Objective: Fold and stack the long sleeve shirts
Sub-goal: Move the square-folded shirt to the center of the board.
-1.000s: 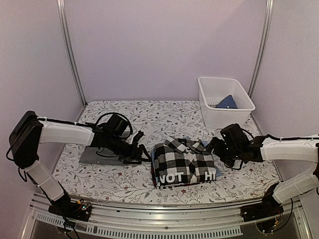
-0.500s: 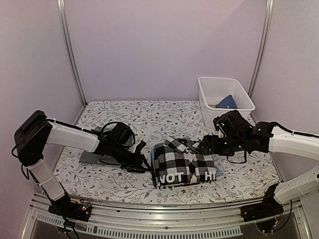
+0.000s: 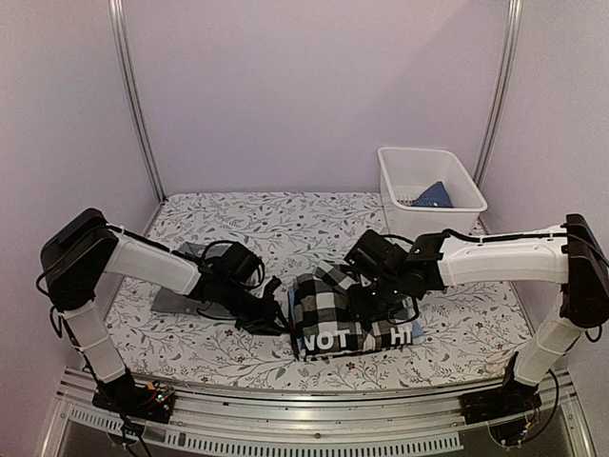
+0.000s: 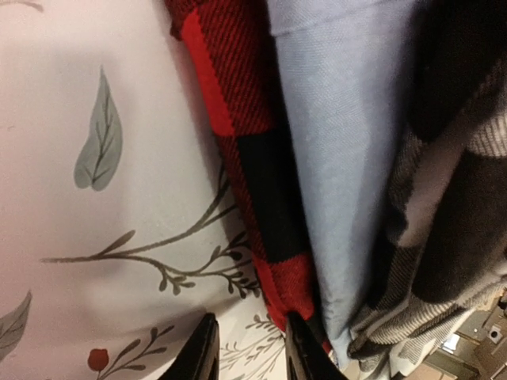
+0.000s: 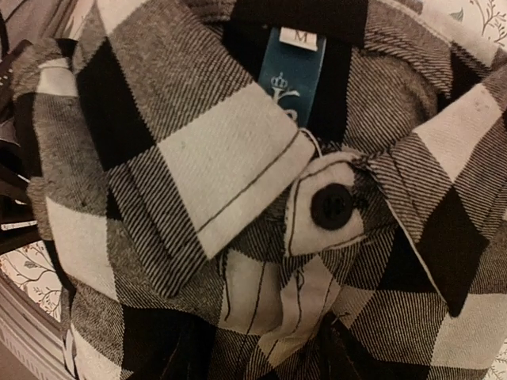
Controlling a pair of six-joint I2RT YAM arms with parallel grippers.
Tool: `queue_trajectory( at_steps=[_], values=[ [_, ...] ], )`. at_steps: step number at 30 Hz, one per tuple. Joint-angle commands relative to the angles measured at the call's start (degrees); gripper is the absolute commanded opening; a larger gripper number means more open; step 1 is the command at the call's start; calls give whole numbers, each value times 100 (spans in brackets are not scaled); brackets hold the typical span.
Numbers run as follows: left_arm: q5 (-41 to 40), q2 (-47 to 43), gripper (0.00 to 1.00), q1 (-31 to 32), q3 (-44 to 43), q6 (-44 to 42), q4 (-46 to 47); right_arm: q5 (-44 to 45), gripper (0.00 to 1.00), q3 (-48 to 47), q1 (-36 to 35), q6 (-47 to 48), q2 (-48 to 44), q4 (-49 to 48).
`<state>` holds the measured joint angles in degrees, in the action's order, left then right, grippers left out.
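Note:
A stack of folded shirts lies at the table's front middle. The black-and-white checked shirt (image 3: 324, 300) is on top, with white letters "NOT" (image 3: 328, 341) near its front edge. In the left wrist view the layers are a red-and-black checked cloth (image 4: 238, 119), the pale blue shirt (image 4: 341, 119) and the checked shirt (image 4: 451, 206). My left gripper (image 3: 274, 319) (image 4: 247, 352) is open at the stack's left edge, one finger against the red cloth. My right gripper (image 3: 373, 300) (image 5: 261, 360) is open, low over the checked shirt's collar (image 5: 190, 158). The grey shirt (image 3: 176, 300) lies flat at the left under my left arm.
A white basket (image 3: 433, 224) stands at the back right with a blue cloth (image 3: 433, 195) in it. The table has a floral cloth (image 3: 276, 224). Metal posts (image 3: 133, 105) stand at the back corners.
My right arm has swung left from the right of the stack to over the checked shirt. My left gripper has come down at the stack's left edge.

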<state>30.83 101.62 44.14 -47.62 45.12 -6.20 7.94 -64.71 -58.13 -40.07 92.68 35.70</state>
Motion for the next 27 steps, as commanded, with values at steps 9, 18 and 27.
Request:
queue_trajectory(
  at_steps=[9, 18, 27],
  values=[
    [-169, 410, 22, 73, -206, 204, 198, -29, 56, -716, -111, -195, 1366, 114],
    [-453, 516, 0, -233, -472, 322, 105, 362, 69, -761, -91, -322, 623, 145],
    [-604, 550, 0, -705, -852, -26, -298, 543, 80, 10, 534, -468, -325, 279]
  ],
)
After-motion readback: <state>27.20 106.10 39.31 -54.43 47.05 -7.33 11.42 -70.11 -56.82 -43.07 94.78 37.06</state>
